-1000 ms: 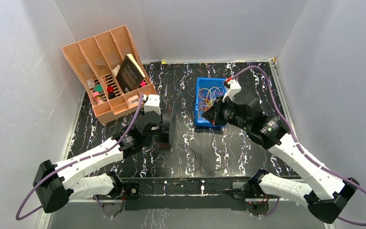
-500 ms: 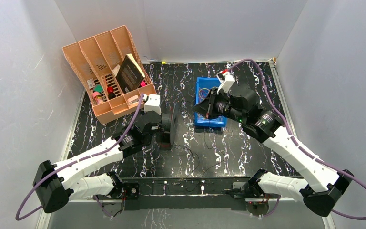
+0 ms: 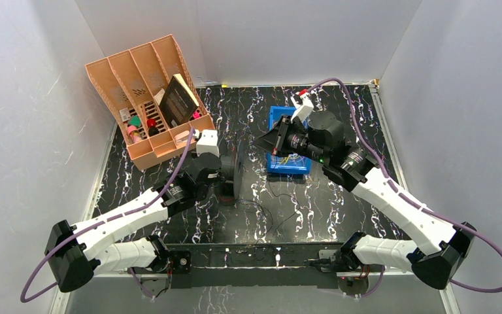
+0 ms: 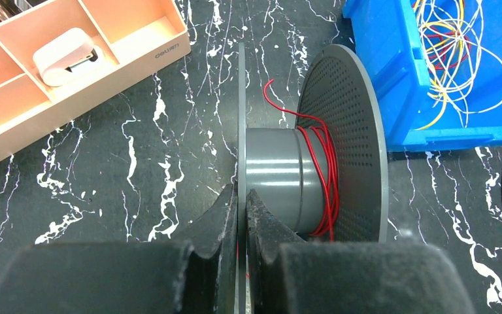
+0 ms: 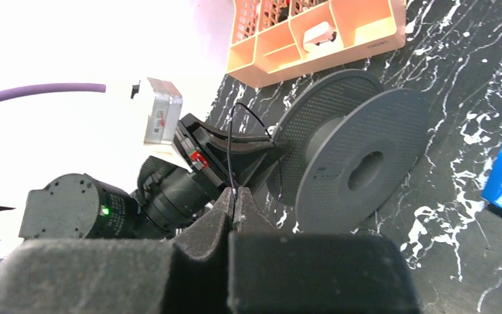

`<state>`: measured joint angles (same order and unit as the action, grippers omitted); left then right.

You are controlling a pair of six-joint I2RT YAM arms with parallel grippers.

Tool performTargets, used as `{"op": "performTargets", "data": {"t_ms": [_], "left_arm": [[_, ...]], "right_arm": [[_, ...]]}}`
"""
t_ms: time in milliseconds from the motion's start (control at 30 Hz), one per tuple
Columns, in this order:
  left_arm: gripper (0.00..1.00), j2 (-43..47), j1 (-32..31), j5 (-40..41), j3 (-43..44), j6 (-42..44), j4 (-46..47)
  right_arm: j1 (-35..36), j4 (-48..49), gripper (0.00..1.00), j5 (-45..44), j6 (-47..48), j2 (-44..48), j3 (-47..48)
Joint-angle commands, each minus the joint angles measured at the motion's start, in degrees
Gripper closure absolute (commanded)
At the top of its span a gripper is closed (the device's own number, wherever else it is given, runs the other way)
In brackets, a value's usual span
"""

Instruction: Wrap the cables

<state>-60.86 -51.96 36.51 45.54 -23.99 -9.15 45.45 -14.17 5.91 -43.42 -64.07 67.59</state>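
Inside the blue bin (image 4: 444, 134) lie tangled yellow and red cables (image 4: 451, 46).

walls (image 3: 287, 39): plain white | tabletop (image 3: 235, 104): black marble, white veins | light: even

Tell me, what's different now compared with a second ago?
The right gripper, pinching a thin dark cable, swung left from over the blue bin toward the grey spool. The left gripper finished closing on the spool's near flange; otherwise it hardly moved. The spool, its red cable, the bin and the peach organizer stayed put.
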Motion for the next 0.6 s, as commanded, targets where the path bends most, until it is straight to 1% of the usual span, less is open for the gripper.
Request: {"op": "performTargets", "data": {"t_ms": [0, 167, 367, 567], "left_arm": [[0.98, 1.0, -0.6, -1.0, 2.0, -2.1, -2.3], [0.97, 1.1, -0.6, -1.1, 2.4, -1.9, -2.2], [0.92, 1.3, -0.7, -1.3, 2.8, -1.7, -2.3], [0.90, 1.5, -0.7, -1.3, 2.8, -1.7, -2.4]], "right_arm": [[1.2, 7.2, 1.00, -1.6, -3.4, -1.0, -0.2], [2.6, 8.2, 1.00, -3.5, -5.0, -3.4, -0.1], [3.6, 9.6, 1.00, -5.6, -7.3, -5.4, -1.1], [4.7, 11.0, 1.00, -7.1, -9.0, -7.0, -2.7]]}}
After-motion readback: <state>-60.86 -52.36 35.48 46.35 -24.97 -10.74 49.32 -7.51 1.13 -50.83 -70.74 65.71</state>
